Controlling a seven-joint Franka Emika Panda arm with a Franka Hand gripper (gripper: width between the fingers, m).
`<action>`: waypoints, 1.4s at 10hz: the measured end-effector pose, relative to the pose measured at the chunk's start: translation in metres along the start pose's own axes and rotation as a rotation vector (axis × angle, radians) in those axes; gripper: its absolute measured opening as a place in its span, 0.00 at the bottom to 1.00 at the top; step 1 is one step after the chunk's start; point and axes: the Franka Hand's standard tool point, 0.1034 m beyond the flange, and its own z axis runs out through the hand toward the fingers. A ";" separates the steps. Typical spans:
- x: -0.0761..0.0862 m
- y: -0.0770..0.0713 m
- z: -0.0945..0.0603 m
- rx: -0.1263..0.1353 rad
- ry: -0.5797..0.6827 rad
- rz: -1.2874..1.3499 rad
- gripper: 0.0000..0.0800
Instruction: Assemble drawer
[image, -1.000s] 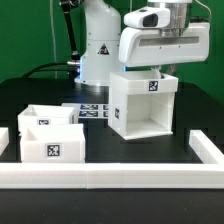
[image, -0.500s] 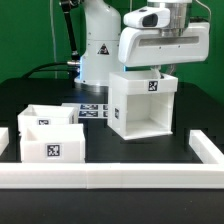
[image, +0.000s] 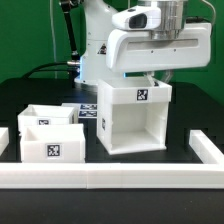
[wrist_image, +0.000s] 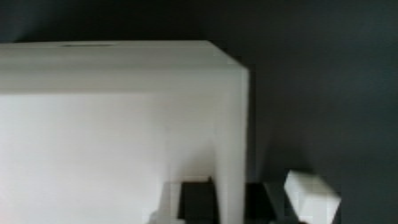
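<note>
The drawer housing (image: 132, 118), the largest white piece, stands upright on the black table (image: 192, 118) near the middle of the exterior view, its open front facing that camera and a square tag (image: 141, 95) on its upper front edge. It sits directly beneath the gripper (image: 150, 68), whose broad white body hangs just over the housing's top and partly hides the fingers from this side. In the wrist view the housing (wrist_image: 107, 120) fills most of the frame as a pale block, and one thin wall edge runs down toward the dark finger parts at the frame's edge. That view is too blurred and cropped to tell how far apart the fingers stand, or whether they clamp that wall. The long white border rail (image: 110, 178) lies across the table's near edge, in front of everything. Toward the exterior view's left, just beside the housing but apart from it, the two open-top trays (image: 45, 128) sit pressed together, the nearer one showing a tag on its front. Behind them the marker board (image: 88, 112) lies flat, partly hidden by the housing.
</note>
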 end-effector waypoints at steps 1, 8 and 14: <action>0.018 0.000 0.000 0.010 0.016 0.093 0.05; 0.056 -0.008 -0.002 0.020 0.060 0.199 0.05; 0.057 -0.006 -0.003 0.066 0.057 0.685 0.05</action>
